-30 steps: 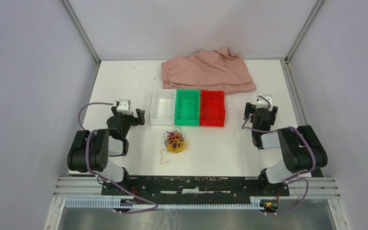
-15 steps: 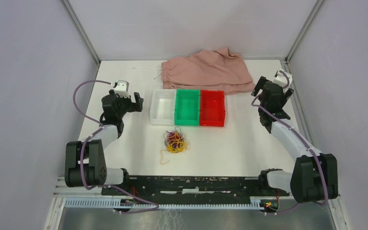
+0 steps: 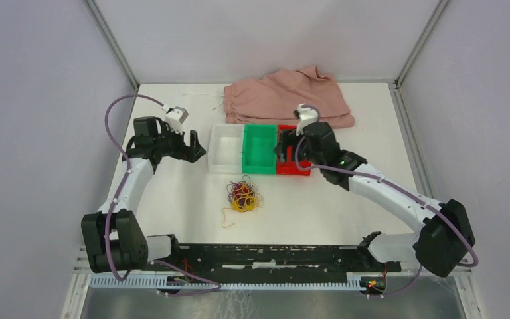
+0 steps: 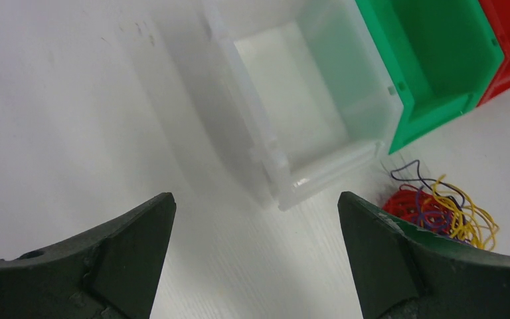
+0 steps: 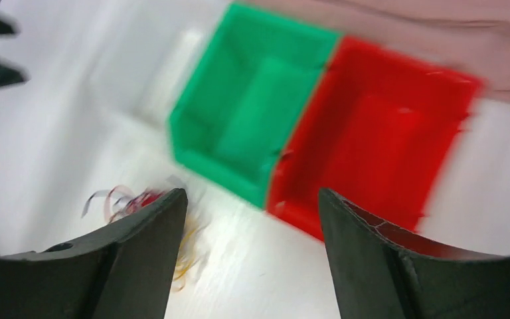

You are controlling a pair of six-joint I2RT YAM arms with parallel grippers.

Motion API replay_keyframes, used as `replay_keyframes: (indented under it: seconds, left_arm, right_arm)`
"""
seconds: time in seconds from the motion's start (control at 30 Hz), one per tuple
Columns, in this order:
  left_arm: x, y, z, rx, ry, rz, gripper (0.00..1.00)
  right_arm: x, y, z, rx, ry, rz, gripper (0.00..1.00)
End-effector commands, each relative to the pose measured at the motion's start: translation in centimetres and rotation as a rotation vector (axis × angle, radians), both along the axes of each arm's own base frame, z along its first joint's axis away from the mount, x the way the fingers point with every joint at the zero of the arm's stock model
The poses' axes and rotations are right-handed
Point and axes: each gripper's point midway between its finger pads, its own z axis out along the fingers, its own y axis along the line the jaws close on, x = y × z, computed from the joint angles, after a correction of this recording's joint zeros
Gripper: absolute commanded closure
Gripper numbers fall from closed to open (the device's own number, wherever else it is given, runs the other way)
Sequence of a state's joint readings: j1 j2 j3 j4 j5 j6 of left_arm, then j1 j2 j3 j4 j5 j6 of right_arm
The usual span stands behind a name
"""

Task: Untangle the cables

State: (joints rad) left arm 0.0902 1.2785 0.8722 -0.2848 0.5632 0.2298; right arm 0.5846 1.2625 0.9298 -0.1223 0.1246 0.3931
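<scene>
Cables (image 3: 242,197), yellow, red and dark purple, sit in one tangled heap on the white table (image 3: 345,199), near side of the bin row, roughly below where the white bin (image 3: 213,149) meets the green bin (image 3: 259,170), close to but not touching them, with a yellow loose end trailing off toward the near left. Red bin (image 3: 294,172) ends the row on the right, pink cloth (image 3: 285,100) bunched behind all three. Left gripper (image 3: 200,145) hovers just left of the white bin, jaws spread wide, holding nothing; right gripper (image 5: 251,193) hangs over the green/red bins, also wide apart and empty, its wrist view blurred.
</scene>
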Motion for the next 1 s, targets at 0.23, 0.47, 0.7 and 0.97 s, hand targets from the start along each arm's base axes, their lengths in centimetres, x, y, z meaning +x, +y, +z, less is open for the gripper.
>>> replay_keyframes:
  seconds: [0.23, 0.47, 0.7, 0.97]
  left_arm:
    - [-4.5, -1.7, 2.1, -0.017, 0.06, -0.144, 0.01]
    - [-5.6, -1.9, 3.3, -0.019, 0.033, -0.15, 0.01]
    - [-5.8, -1.8, 3.8, -0.014, 0.023, -0.145, 0.01]
    - [-6.2, -2.1, 5.1, -0.033, 0.007, -0.144, 0.01]
  right_arm:
    - [-9.2, 13.5, -7.4, -0.028, 0.222, 0.46, 0.42]
    - [-11.0, 15.9, -10.9, -0.031, 0.34, 0.575, 0.51]
    - [-11.5, 16.8, -11.7, -0.011, 0.365, 0.595, 0.68]
    - [-11.4, 16.0, -7.7, -0.004, 0.269, 0.574, 1.0]
